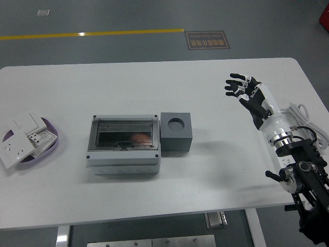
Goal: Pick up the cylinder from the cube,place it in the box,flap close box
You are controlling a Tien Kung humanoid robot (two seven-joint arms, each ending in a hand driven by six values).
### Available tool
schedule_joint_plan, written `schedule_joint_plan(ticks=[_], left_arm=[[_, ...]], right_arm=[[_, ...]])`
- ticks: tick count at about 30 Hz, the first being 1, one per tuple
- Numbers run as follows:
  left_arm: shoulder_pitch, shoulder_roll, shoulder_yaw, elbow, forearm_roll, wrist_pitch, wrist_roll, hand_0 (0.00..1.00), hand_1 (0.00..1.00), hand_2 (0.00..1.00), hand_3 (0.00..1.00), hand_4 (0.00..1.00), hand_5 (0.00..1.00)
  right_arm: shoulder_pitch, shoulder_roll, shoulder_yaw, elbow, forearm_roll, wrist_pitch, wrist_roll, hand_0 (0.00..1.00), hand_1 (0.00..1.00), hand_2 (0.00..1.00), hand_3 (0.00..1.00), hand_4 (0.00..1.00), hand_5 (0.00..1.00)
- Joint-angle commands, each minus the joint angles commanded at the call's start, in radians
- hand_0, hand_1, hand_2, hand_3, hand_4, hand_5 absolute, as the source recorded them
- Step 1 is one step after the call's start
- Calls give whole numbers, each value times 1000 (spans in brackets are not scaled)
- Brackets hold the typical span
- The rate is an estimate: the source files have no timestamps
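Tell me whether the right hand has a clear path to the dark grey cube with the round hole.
Probably yes. The right hand hangs open above the table's right side, and only bare white table lies between it and the dark grey cube. The grey box sits beyond the cube's left side, out of the way.

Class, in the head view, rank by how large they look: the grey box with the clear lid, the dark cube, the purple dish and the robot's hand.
1. grey box
2. purple dish
3. right hand
4. dark cube

The dish and the hand look close, so their order is unsure.
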Motion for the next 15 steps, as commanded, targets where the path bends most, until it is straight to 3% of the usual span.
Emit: schedule_joint_plan(ticks=[15], left_arm=[[27,19,2,0,13,-3,4,637,672,659,703,750,319]], right_arm=[[-5,1,-29,4,-17,11,4,713,669,678,684,690,323]])
